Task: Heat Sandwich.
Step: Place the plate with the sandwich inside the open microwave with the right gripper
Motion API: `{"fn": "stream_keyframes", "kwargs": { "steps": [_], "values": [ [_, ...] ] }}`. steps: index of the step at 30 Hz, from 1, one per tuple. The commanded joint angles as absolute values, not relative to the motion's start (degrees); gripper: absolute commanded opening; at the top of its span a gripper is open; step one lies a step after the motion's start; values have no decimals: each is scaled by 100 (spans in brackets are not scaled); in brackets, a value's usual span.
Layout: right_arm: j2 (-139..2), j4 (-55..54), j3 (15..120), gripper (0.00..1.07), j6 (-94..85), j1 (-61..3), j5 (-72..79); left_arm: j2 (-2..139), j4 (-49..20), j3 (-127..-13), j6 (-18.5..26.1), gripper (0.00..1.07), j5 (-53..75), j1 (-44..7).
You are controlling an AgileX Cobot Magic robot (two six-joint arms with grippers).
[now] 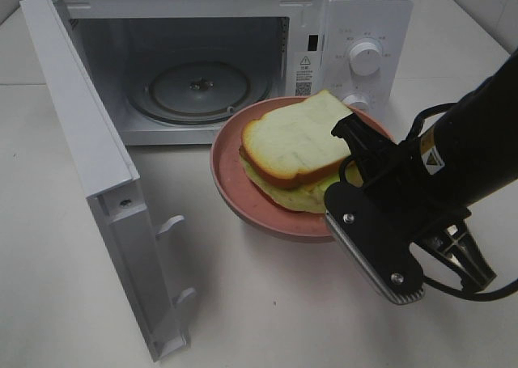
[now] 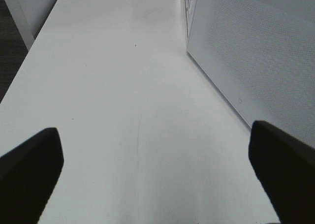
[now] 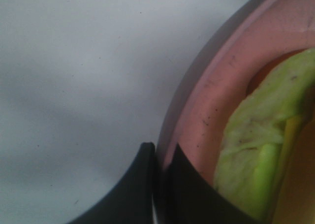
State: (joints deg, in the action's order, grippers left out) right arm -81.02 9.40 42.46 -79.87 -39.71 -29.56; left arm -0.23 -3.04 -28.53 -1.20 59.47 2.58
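Observation:
The sandwich (image 1: 295, 145), pale bread over yellow-green and reddish filling, lies on a round pink plate (image 1: 235, 186) just in front of the open microwave (image 1: 356, 20). My right gripper (image 1: 338, 196) is shut on the plate's near-right rim. In the right wrist view its dark fingertips (image 3: 157, 157) pinch the pink plate rim (image 3: 211, 101), with the sandwich's green filling (image 3: 256, 150) just beyond. My left gripper (image 2: 156, 157) is open and holds nothing, over bare white table beside the microwave door (image 2: 256, 51). It does not show in the high view.
The microwave door (image 1: 89, 158) swings out to the left toward the table's front. The glass turntable (image 1: 198, 89) inside carries nothing. Control knobs (image 1: 364, 57) sit on the right panel. White table surface (image 1: 267, 303) lies in front of the plate.

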Motion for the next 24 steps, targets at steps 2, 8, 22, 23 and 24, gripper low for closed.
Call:
{"fn": "stream_keyframes", "kwargs": {
  "steps": [2,8,22,23,24],
  "values": [
    [-8050,791,4240,0,-8474,-3890,-2853,-189,-338,-2830,-126,98,5924,269],
    [-8050,665,4240,0,-8503,-3902,-2813,-189,-338,-2830,-126,98,5924,269],
    [-8623,246,4836,0,-8726,-3902,-2853,-189,-338,-2830,-126,98,5924,269],
    [-8715,223,4945,0,-8772,-3902,-2865,-189,-338,-2830,-126,98,5924,269],
    [-8715,223,4945,0,-8772,-3902,-2865,-189,-338,-2830,-126,98,5924,269]
  ]
}}
